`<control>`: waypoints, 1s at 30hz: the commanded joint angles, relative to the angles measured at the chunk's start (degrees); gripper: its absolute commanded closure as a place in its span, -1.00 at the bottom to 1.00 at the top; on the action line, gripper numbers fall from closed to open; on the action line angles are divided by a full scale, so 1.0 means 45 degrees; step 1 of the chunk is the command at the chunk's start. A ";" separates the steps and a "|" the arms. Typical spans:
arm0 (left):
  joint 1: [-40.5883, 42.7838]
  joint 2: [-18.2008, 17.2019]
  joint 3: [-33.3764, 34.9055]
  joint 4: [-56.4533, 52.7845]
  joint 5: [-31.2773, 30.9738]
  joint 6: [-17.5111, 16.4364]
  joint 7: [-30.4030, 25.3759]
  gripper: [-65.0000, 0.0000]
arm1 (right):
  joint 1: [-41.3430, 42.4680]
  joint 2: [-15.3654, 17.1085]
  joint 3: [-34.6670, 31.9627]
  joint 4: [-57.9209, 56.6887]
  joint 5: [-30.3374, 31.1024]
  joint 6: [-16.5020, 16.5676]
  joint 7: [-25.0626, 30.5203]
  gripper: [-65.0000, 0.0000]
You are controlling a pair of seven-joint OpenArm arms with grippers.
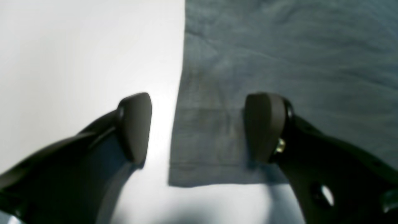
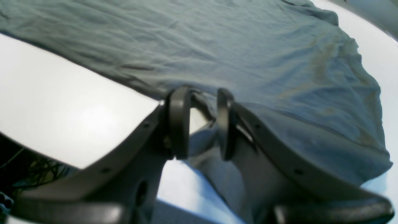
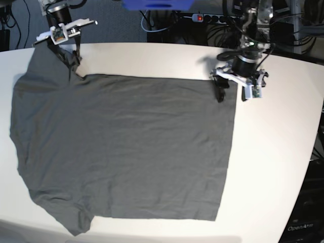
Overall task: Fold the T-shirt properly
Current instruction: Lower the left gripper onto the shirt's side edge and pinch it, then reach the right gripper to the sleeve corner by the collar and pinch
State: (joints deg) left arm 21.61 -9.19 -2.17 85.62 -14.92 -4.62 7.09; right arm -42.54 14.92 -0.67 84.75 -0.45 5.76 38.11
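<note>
The T-shirt [image 3: 126, 147] lay spread flat across the white table [image 3: 273, 152]. The left gripper [image 1: 199, 127] stood wide open straddling a hem corner, while the right gripper [image 2: 202, 124] hovered part open and empty above the sleeve.

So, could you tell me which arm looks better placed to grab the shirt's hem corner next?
Probably the left. The left gripper is open, astride the T-shirt hem corner on the white table. The right gripper is at the sleeve end, part open and empty.
</note>
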 commanded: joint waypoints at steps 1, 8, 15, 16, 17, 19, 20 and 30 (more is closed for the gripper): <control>0.0229 0.0274 0.0122 -0.0127 -0.0016 -0.0252 0.1579 -0.42 | -0.0128 0.0114 0.0099 0.0185 0.0109 -0.0078 0.0352 0.50; 0.0288 0.0548 0.0122 -0.0107 0.0512 -0.0311 0.2478 -0.41 | -0.0128 0.0114 0.0099 0.0185 0.0109 -0.0078 0.0352 0.50; 0.0347 0.0470 0.0122 -0.0185 0.0492 -0.0370 0.2497 0.09 | -0.0128 0.0114 0.0099 0.0185 0.0109 -0.0078 0.0352 0.50; 0.0366 0.0470 0.0122 -0.0263 0.0492 -0.0370 0.2497 0.09 | -0.0128 0.0114 0.0099 0.0185 0.0109 -0.0078 0.0352 0.50; 0.0366 0.0470 0.0102 -0.0302 0.0492 -0.0389 0.2497 0.09 | -0.0128 0.0114 0.0099 0.0185 0.0109 -0.0078 0.0352 0.50; 0.0386 0.0470 0.0102 -0.0420 0.0472 -0.0409 0.2497 0.09 | -0.0128 0.0114 0.0099 0.0185 0.0109 -0.0078 0.0352 0.50; 0.0405 0.0470 0.0102 -0.0517 0.0355 -0.0409 0.2497 0.09 | -0.0128 0.0114 0.0099 0.0185 0.0109 -0.0078 0.0352 0.50; 0.0288 -0.0722 0.0141 -0.1670 -0.2712 -0.1561 0.2497 0.23 | -0.0128 0.0114 0.0099 0.0185 0.0109 -0.0078 0.0352 0.50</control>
State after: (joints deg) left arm 20.93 -12.71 -2.50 80.36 -29.34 -13.78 6.79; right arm -42.59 14.90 -0.51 84.75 -0.47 5.78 38.11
